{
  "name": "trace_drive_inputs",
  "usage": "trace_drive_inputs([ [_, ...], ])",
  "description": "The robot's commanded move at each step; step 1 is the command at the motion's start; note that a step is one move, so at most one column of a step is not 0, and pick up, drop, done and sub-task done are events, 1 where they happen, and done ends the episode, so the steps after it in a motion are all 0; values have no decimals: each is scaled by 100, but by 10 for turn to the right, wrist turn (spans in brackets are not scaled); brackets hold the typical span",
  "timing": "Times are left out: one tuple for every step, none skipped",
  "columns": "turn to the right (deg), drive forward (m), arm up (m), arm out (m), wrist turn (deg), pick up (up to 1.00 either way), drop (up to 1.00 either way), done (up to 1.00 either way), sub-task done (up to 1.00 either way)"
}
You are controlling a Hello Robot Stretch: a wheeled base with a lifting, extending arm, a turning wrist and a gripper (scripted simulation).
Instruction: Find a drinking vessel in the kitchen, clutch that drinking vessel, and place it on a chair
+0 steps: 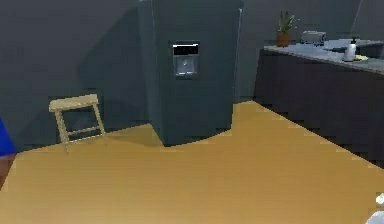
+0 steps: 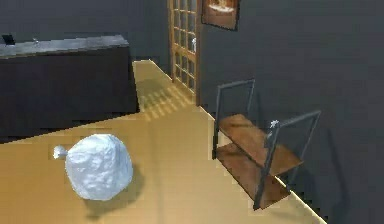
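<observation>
Crumpled pale ball (image 2: 99, 166) lies closest on the floor (image 2: 170, 135); my base could clip it when turning. No sure drinking vessel yet; a pale bottle shape (image 1: 350, 50) on the far worktop (image 1: 310, 90) could fool me. Claw state: cannot tell.

Stool (image 1: 77, 104) left of fridge (image 1: 192, 90), counter (image 1: 312, 88) to its right.

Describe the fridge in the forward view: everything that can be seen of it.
The fridge is a tall, dark grey box that reaches the picture's top edge. It looks like smooth metal, with a small pale-framed dispenser panel high on its front. It stands upright on the tan floor by the dark wall, apart from the wooden stool on its left and the counter on its right.
</observation>
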Motion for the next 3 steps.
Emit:
trace_drive_inputs([
  [210,0,0,0,0,0,0,0,0],
  [0,100,0,0,0,0,0,0,0],
  [0,20,0,0,0,0,0,0,0],
])
